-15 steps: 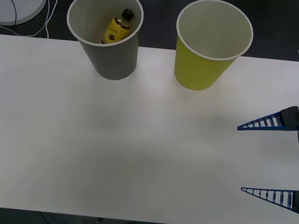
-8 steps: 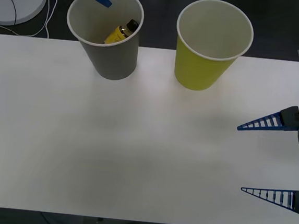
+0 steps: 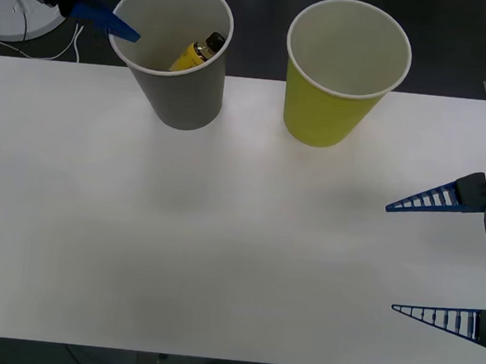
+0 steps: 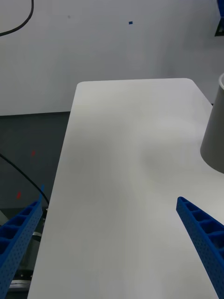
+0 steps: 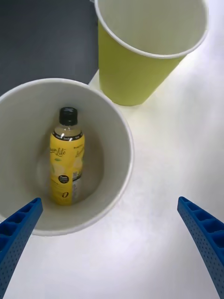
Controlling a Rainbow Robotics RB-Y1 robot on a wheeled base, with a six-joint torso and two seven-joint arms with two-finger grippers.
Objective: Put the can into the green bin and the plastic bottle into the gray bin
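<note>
Plastic bottle (image 5: 66, 161) lies inside gray bin (image 3: 182, 100) w/ left pincer (image 3: 105, 4) spread, empty, just beside rim: a stray nudge could tip bin; right pincer (image 3: 430, 258) spread, idle above tabletop (image 3: 222, 231).

The broad white table (image 3: 222, 231) in front of me has a smooth matte top with rounded corners. Two things stand directly on it, both upright at its far edge: the large gray paper cup with a white rim (image 3: 179, 83) at about eleven o'clock, and the large yellow-green paper cup with a white rim (image 3: 331, 104) at about one o'clock, near each other but apart.
</note>
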